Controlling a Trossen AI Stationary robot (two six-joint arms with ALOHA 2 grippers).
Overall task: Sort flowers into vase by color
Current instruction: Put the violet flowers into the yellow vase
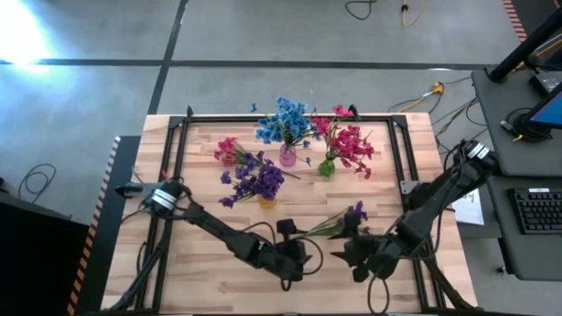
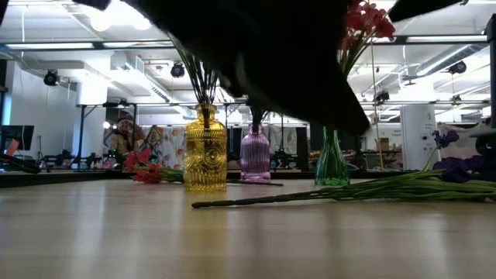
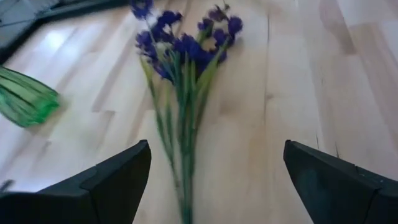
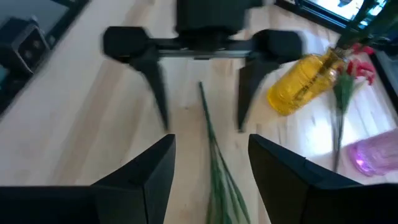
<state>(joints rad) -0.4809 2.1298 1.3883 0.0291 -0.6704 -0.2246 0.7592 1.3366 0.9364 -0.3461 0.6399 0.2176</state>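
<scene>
A purple sprig (image 1: 338, 223) lies flat on the table, its blooms (image 3: 186, 37) toward the right and its long stems (image 2: 310, 197) toward the left. My left gripper (image 3: 211, 180) is open and low, one finger on either side of the stem end, not touching it. My right gripper (image 4: 211, 168) faces it, open, with the stems running between its fingers and clear of both. Three vases stand upright at the far middle. The yellow vase (image 1: 266, 202) holds purple flowers, the pink vase (image 1: 288, 156) blue ones, and the green vase (image 1: 327, 167) red-pink ones.
A red-pink sprig (image 1: 230, 151) lies on the table left of the vases. A dark metal frame (image 1: 180, 140) runs round the table's edges. Bare wood lies near the front edge between the arms (image 1: 325, 285).
</scene>
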